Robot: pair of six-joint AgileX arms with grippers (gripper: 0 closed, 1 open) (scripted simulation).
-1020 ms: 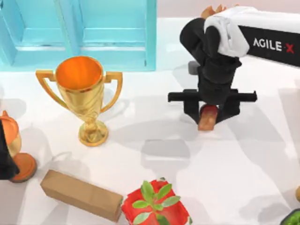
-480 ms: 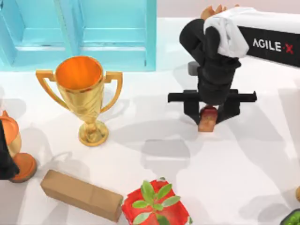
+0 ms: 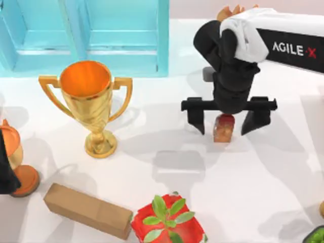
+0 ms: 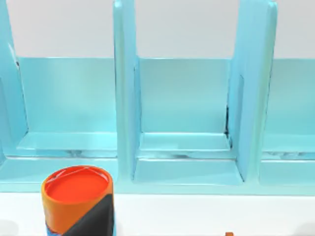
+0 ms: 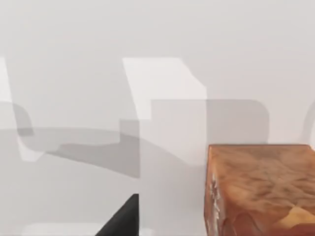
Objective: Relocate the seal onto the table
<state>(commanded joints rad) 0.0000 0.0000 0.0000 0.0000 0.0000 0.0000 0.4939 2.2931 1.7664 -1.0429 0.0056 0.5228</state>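
The seal (image 3: 224, 128), a small tan-orange block with a dark red top, stands upright on the white table (image 3: 263, 177) right of centre. My right gripper (image 3: 226, 126) hangs just above it, open, with one black finger (image 3: 196, 120) on each side and clear of the block. In the right wrist view the seal's tan marbled body (image 5: 261, 189) sits on the white surface, and a dark fingertip (image 5: 122, 220) shows beside it. My left arm (image 3: 6, 167) is parked at the table's left edge.
A gold trophy (image 3: 90, 104) stands left of centre. A tan box (image 3: 87, 210) and a red pot with a green plant (image 3: 168, 220) lie along the front. The light blue cabinet (image 3: 91, 35) lines the back. An orange and blue can (image 4: 78, 199) stands before the cabinet.
My right gripper has opened, its fingers spreading away from the seal. The seal has settled upright on the table.
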